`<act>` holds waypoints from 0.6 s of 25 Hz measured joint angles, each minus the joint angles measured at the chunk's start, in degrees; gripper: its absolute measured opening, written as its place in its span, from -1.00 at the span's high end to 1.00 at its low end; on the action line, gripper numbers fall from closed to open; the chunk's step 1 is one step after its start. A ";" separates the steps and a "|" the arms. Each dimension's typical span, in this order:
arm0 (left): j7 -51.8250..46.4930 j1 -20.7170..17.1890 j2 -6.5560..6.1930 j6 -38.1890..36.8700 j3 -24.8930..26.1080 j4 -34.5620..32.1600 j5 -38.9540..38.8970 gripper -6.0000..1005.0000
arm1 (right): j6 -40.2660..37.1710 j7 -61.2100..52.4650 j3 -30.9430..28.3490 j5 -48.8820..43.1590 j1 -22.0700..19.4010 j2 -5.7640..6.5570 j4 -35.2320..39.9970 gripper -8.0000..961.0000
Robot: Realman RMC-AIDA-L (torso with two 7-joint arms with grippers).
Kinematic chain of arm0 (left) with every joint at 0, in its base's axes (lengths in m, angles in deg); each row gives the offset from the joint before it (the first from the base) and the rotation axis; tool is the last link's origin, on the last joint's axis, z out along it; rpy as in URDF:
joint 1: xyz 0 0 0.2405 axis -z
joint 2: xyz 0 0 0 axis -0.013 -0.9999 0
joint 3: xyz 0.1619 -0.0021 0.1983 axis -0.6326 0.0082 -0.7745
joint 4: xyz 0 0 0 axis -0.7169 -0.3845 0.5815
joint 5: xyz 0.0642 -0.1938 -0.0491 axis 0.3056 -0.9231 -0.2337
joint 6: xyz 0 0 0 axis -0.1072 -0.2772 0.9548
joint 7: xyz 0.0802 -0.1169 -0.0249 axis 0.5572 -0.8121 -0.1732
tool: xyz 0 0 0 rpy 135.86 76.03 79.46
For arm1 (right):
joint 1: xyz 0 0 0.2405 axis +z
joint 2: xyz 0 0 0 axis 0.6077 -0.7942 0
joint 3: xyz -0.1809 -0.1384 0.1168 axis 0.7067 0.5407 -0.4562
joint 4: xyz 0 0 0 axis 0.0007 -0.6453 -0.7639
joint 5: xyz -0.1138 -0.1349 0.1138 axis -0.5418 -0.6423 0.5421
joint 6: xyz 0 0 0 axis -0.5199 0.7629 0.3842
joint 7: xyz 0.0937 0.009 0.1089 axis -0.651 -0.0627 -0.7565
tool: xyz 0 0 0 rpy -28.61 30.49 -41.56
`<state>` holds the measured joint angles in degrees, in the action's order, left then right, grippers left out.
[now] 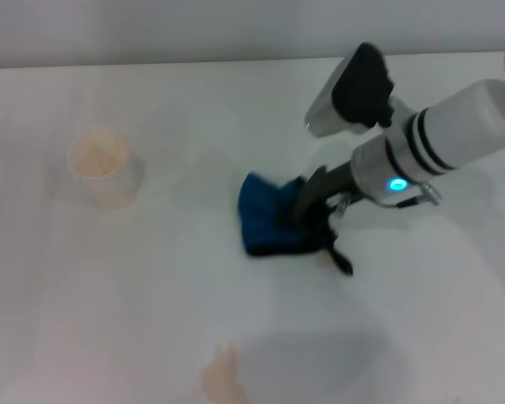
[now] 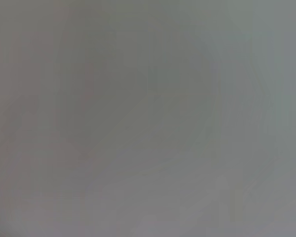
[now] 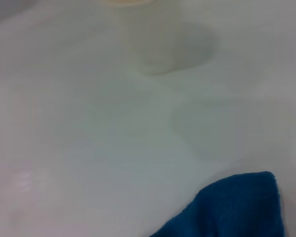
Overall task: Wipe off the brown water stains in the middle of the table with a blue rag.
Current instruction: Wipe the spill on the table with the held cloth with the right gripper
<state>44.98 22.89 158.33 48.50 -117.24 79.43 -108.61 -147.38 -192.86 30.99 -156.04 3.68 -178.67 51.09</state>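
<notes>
The blue rag lies bunched up on the white table, right of the middle, with its black loop tab trailing toward me. My right gripper reaches in from the right, pressed down onto the rag's right side and shut on it. The rag's edge also shows in the right wrist view. A small light tan patch of the brown water stains lies near the table's front edge, apart from the rag. My left gripper is out of view; the left wrist view shows only a blank grey surface.
A cream paper cup stands upright at the left of the table, well away from the rag; it also shows in the right wrist view. The table's far edge runs along the back.
</notes>
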 joint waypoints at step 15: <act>0.27 -0.06 -0.09 0.00 -0.01 -0.06 0.00 -0.77 | -12.28 3.21 -15.14 -14.79 -2.98 0.94 3.46 0.84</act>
<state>45.25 22.83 158.24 48.51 -117.26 79.37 -108.61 -159.66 -189.64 15.86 -170.82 0.70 -177.74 54.55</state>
